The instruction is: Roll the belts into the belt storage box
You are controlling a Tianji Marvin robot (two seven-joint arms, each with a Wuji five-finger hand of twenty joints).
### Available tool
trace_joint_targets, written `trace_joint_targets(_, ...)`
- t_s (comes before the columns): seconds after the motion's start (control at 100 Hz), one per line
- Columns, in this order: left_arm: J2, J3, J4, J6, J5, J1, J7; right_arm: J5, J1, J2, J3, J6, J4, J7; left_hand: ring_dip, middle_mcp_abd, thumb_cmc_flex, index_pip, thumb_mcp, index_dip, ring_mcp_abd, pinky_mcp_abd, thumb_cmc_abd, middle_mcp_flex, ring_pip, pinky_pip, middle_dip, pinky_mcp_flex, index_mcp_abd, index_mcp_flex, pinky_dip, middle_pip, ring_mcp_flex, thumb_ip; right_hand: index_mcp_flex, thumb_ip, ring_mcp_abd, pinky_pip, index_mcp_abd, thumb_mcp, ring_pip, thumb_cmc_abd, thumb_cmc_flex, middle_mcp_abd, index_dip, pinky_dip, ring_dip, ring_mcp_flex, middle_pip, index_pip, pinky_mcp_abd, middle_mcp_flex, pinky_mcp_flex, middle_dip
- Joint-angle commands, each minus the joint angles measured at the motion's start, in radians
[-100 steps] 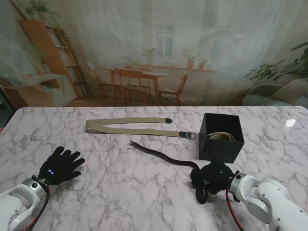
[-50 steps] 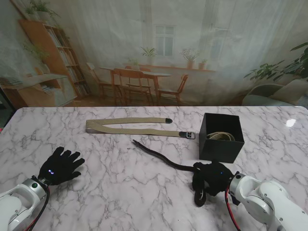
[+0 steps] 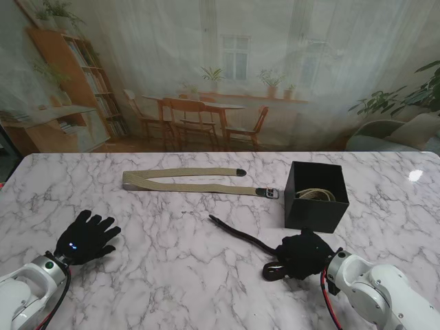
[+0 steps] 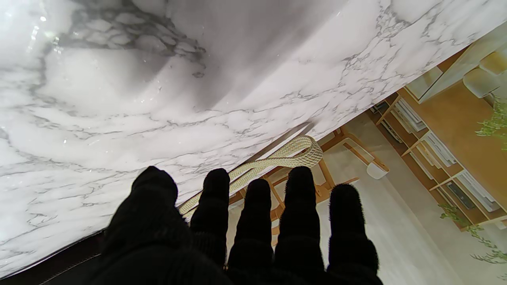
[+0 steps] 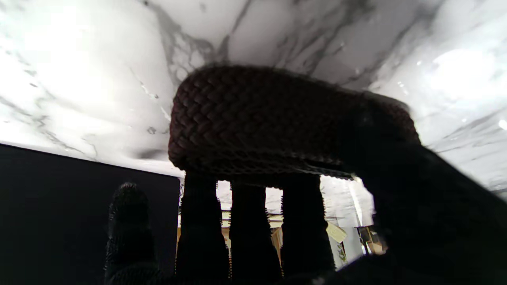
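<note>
A light coiled belt [image 3: 316, 195] is seen inside the black square storage box [image 3: 315, 212]. The dark braided belt [image 3: 242, 236] is gripped by the right hand [image 3: 302, 254], partly rolled; the beige woven belt [image 3: 185, 180] lies untouched. The left hand [image 3: 87, 236] is spread, holding nothing.

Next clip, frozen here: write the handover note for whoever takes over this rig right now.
Right robot hand: shut on the dark braided belt, partly rolled in its fingers; the tail trails across the marble table toward the left.
Left robot hand: open, just above the table, holding nothing.
Black belt storage box: just beyond the right robot hand, with one light rolled belt inside.
Beige belt: folded in a V, farther from me, untouched.
Done: one belt boxed.
Left: finish rolling the dark belt, box it, then roll and box the beige belt.
</note>
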Motion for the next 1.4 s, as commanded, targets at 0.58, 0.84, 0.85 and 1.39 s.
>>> trace_joint_targets(0.58, -0.001, 0.005, 0.003, 0.003, -0.002, 0.001, -0.014, -0.033, 0.017, -0.011, -0.033, -0.001, 0.081, -0.17, 0.015, 0.027, 0.018, -0.01, -0.013, 0.005, 0.016, 0.035, 0.057, -0.034, 0.02, -0.008, -0.005, -0.011, 0.031, -0.024, 0.012, 0.005, -0.011, -0.016, -0.51, 0.176, -0.097, 0.329, -0.301, 0.073, 0.259, 0.234, 0.147, -0.088, -0.01, 0.24, 0.231, 0.53, 0.138, -0.441, 0.001, 0.648, 0.291, 0.006)
trace_joint_targets(0.84, -0.001, 0.007, 0.004, 0.003, -0.003, -0.001, -0.014, -0.001, 0.015, -0.006, -0.019, -0.047, 0.065, -0.088, 0.015, 0.027, 0.021, -0.01, -0.013, 0.005, 0.017, 0.036, 0.057, -0.034, 0.02, -0.008, -0.005, -0.012, 0.031, -0.025, 0.012, 0.005, -0.011, -0.016, -0.053, 0.169, -0.085, 0.288, -0.441, -0.011, 0.218, 0.359, 0.249, -0.083, 0.063, 0.234, 0.231, 0.498, 0.157, -0.337, 0.014, 0.595, 0.259, 0.055)
trace_joint_targets(0.85, -0.001, 0.007, 0.004, 0.003, -0.003, -0.001, -0.014, -0.002, 0.016, -0.006, -0.019, -0.05, 0.067, -0.09, 0.015, 0.026, 0.02, -0.01, -0.014, 0.005, 0.017, 0.036, 0.057, -0.034, 0.02, -0.008, -0.005, -0.011, 0.031, -0.024, 0.012, 0.005, -0.011, -0.016, -0.043, 0.169, -0.088, 0.288, -0.431, -0.01, 0.214, 0.357, 0.245, -0.085, 0.07, 0.234, 0.23, 0.493, 0.158, -0.326, 0.006, 0.595, 0.259, 0.055)
trace_joint_targets(1.39, -0.001, 0.007, 0.004, 0.006, -0.004, -0.001, -0.015, -0.128, 0.019, 0.014, -0.015, -0.114, 0.041, -0.082, 0.015, 0.026, 0.019, -0.009, -0.015, 0.005, 0.017, 0.036, 0.06, -0.033, 0.02, -0.007, -0.005, -0.012, 0.03, -0.024, 0.012, 0.005, -0.011, -0.017, 0.163, 0.037, -0.089, 0.299, -0.369, 0.081, 0.155, 0.074, 0.044, -0.065, -0.115, 0.302, 0.206, 0.164, 0.112, -0.073, -0.131, 0.196, 0.146, 0.084)
